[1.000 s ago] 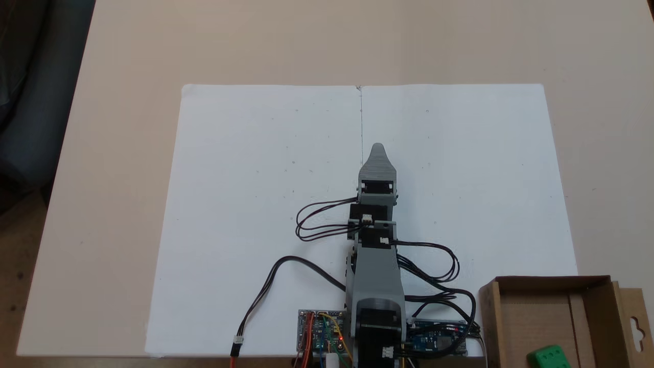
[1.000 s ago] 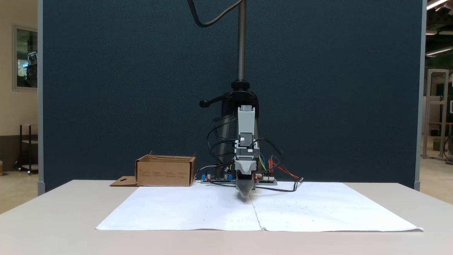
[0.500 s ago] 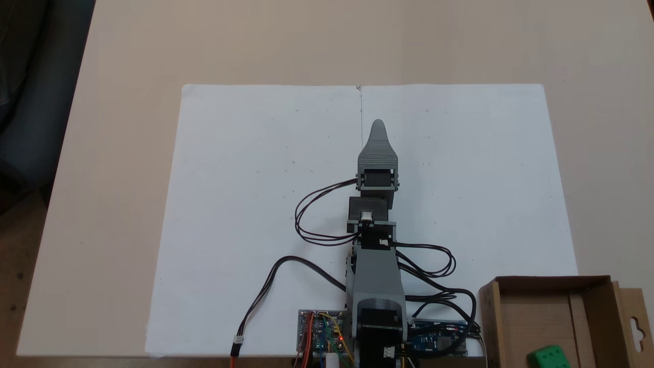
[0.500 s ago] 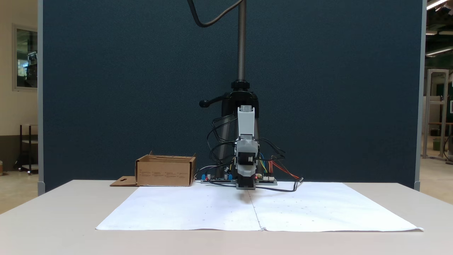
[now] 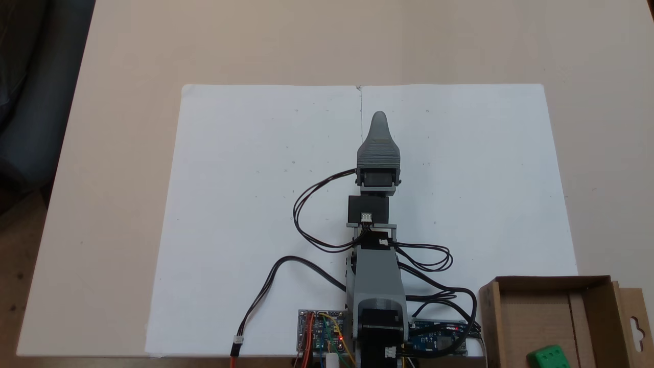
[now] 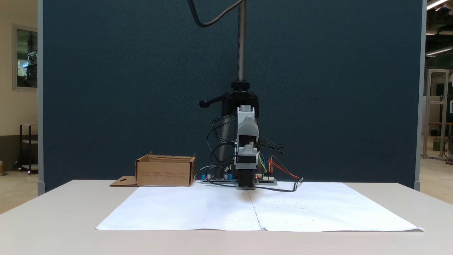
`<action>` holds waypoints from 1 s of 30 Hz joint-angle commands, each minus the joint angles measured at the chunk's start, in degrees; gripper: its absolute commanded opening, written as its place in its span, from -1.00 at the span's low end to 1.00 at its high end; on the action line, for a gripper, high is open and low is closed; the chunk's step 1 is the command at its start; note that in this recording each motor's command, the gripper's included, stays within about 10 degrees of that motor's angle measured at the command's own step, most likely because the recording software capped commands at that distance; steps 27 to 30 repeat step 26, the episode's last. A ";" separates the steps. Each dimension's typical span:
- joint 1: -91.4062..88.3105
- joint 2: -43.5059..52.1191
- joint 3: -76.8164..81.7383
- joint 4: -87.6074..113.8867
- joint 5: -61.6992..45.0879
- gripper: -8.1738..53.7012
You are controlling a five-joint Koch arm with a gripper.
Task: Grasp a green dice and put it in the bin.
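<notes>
The green dice [image 5: 549, 356] lies inside the bin [image 5: 531, 312], a brown cardboard box at the bottom right corner of a fixed view. From the front, the bin [image 6: 165, 171] stands left of the arm's base and its walls hide the dice. My gripper [image 5: 379, 116] reaches out over the middle of the white paper, far from the bin, with nothing seen in it. Its jaws lie one above the other, so only one grey tip shows. Seen from the front, the arm [image 6: 246, 159] points toward the camera, raised above the paper.
A large white paper sheet [image 5: 245, 194] covers the table's middle. Circuit boards [image 5: 321, 335] and loose black cables [image 5: 311, 220] sit around the arm's base. A camera stand pole [image 6: 241, 42] rises behind the base before a dark partition.
The gripper has risen higher above the paper and tilted up from pointing down at the sheet. The dice and bin have not moved.
</notes>
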 commanded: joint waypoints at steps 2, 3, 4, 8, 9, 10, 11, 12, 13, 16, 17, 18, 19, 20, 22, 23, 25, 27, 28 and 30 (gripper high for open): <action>0.97 6.15 3.96 -3.34 -2.46 0.70; 0.97 6.15 3.96 -3.34 -2.37 0.70; 0.88 6.24 3.96 -3.43 -2.37 0.70; -0.26 6.15 3.87 -3.34 -2.29 0.70; -0.35 6.15 3.96 -3.34 -2.20 0.70; -0.35 6.15 3.87 -3.34 -2.20 0.70; -0.35 6.15 3.87 -3.34 -2.20 0.70; -0.35 6.15 3.96 -3.34 -2.20 0.70; -0.35 6.15 3.96 -3.34 -2.20 0.70; -0.53 6.15 3.96 -3.34 -2.20 0.70; -0.53 6.15 3.96 -3.34 -2.20 0.70; -0.53 6.15 3.96 -3.34 -2.20 0.70; -0.53 6.15 3.96 -3.34 -2.20 0.70; -0.53 6.24 3.87 -3.34 -2.20 0.70; -0.62 6.15 3.87 -3.34 -2.20 0.70; -0.79 6.15 3.96 -3.34 -2.20 0.70; -0.88 6.15 3.96 -3.34 -2.20 0.70; -0.88 6.24 3.96 -3.34 -2.20 0.70; -0.88 6.24 3.96 -3.34 -2.20 0.70; -0.88 6.24 3.96 -3.34 -2.20 0.70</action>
